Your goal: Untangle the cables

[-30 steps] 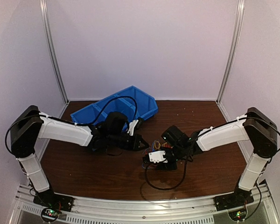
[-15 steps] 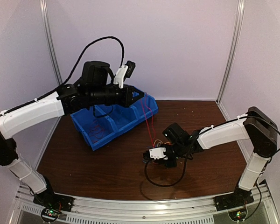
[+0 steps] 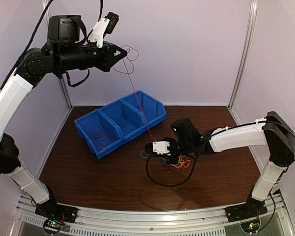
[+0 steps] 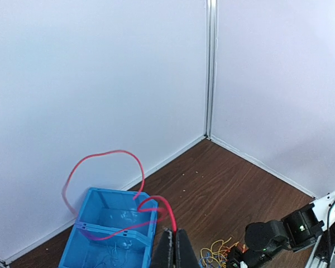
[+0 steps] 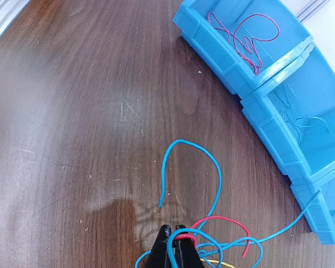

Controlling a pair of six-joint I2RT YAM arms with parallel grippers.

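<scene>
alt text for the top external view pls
The left gripper, high above the brown table, holds a red cable stretched tight up from the cables that the right gripper clamps near the tabletop. A blue three-compartment bin lies beside them.

I can read no text, label, brand or number in any of my three views. The small circuit board at my left arm's base (image 3: 52, 225) and the small circuit board at my right arm's base (image 3: 250, 226) show only green and red glowing dots. Any print on them is too small to tell.
</scene>
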